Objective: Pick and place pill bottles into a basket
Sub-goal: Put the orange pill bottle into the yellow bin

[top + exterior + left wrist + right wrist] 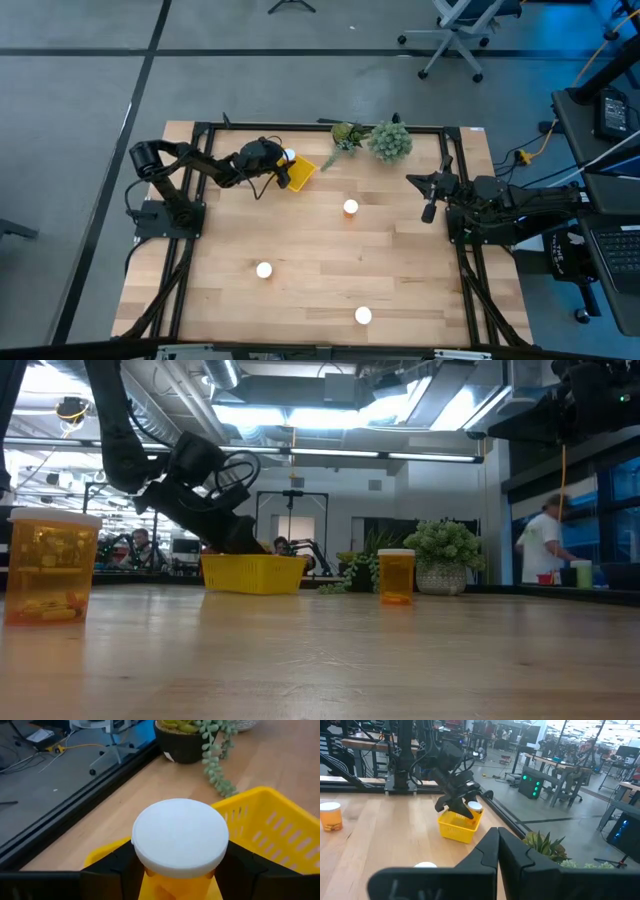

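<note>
The left pincer (pixel 284 160) hangs over the basket (pixel 301 173) at the far side of the surface (pixel 300 250), grasping a bottle (pixel 180 840) by its orange body just under the white cap. The left wrist view shows why the hold looks as it does: the two dark fingers (pixel 117 865) press on opposite sides of the body, so the broad cap sits above them and would catch if the bottle slid down. The bottle is upright and lies over the basket's near edge, with the slotted yellow wall beyond it, so it looks about to be lowered in rather than dropped from a height. Whether its base already rests on the basket floor cannot be told.

The basket stands turned at an angle beside the two plants (pixel 372 138), within the left arm's reach, which would explain why that arm does the carrying here.

Three more bottles wait upright and well apart on the surface: one near the middle (pixel 350 208), one nearer the front on the left (pixel 264 270), and one at the front edge (pixel 363 316). None of them is in the basket, so most of the task is left.

The right pincer (pixel 429 211) is clenched on nothing and parked at the right side, clear of the left arm's path
</note>
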`<state>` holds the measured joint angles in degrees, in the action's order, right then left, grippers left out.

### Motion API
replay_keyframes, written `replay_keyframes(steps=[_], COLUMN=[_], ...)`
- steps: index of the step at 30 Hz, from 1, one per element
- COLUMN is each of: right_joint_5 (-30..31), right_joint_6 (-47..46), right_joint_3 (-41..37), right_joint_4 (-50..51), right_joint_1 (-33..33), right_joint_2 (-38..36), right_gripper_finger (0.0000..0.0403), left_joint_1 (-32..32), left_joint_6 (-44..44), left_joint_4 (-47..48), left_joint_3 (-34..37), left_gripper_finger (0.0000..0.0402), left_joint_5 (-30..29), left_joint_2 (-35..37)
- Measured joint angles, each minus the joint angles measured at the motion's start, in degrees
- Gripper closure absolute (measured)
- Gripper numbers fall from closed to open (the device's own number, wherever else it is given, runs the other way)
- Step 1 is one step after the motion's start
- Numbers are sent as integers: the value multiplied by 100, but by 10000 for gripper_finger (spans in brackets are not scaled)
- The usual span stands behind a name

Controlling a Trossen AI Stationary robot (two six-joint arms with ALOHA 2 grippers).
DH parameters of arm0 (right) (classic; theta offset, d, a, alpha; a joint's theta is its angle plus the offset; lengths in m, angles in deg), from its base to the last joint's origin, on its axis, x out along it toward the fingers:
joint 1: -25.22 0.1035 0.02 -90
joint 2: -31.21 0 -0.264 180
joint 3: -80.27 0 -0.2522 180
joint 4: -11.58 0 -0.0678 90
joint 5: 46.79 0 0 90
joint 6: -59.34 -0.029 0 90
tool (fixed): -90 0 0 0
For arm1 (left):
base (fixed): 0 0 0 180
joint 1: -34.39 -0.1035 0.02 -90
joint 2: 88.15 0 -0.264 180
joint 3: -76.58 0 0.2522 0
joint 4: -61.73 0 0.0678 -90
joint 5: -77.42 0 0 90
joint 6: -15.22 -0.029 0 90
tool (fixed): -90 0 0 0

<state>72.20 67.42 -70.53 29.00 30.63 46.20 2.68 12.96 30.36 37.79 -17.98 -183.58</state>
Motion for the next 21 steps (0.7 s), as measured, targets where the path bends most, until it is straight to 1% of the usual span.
replay_keyframes(steps=[4, 7, 10, 16, 21], right_joint_5=[0, 0, 0, 0, 0], right_joint_6=[0, 0, 0, 0, -2], right_joint_3=[0, 0, 0, 0, 0], right_joint_4=[0, 0, 0, 0, 0], right_joint_1=[0, 1, 0, 2, 2], right_joint_2=[1, 2, 2, 2, 0], right_gripper_finger=[393, 393, 393, 393, 393], left_joint_1=[0, -1, -2, 15, 16], left_joint_6=[6, 69, 91, 168, 237], left_joint_4=[75, 72, 101, 162, 162], left_joint_3=[0, 0, 0, 0, 0], left_gripper_finger=[205, 200, 188, 157, 146], left_joint_5=[-13, -215, -351, -355, -390], left_joint_2=[-1, -2, -2, 0, -1])
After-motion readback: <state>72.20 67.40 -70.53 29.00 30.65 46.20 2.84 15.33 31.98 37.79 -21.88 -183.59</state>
